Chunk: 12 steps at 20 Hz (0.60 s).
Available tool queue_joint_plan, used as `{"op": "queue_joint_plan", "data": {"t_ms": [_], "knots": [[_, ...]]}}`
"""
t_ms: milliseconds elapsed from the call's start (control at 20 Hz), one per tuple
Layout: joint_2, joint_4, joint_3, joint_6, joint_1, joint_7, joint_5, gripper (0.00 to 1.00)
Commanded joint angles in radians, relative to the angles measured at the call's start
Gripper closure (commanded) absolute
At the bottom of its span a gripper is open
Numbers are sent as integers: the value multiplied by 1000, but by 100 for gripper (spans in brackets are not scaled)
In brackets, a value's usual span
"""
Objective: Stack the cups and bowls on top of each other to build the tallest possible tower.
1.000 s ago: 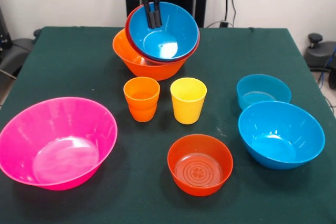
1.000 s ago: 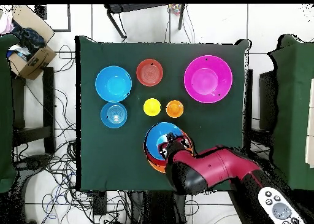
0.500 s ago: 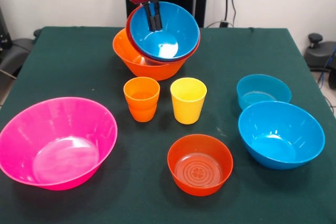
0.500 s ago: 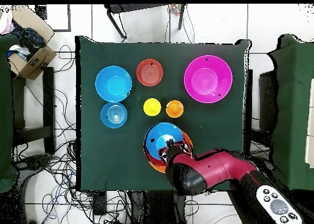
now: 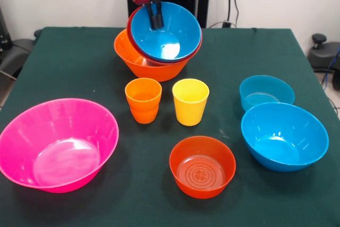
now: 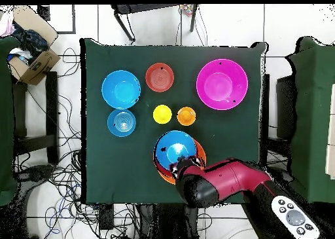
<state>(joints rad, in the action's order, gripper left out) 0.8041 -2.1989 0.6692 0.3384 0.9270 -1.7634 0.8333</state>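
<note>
Since the earlier frame, the gripper has come down, fingers close together, over the glossy blue bowl tilted atop the tower near the table's far edge. Level that bowl before adding the yellow plastic cup.

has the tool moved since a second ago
Yes. The tool has come down slightly, its tips still near the rim of the blue bowl atop the tower.

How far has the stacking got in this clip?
Done: a blue bowl sits tilted in a red-orange bowl inside the big orange bowl. In hand: nothing; the pincer hangs over the blue bowl's rim. Left: two cups and four bowls loose on the table.
</note>
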Motion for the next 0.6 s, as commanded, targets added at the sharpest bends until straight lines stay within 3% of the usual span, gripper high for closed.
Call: {"op": "queue_joint_plan", "data": {"t_ms": [50,600], "knots": [[-47,33,-21,139,-30,41,-26,100],[-49,38,-24,195,-25,45,-37,100]]}}
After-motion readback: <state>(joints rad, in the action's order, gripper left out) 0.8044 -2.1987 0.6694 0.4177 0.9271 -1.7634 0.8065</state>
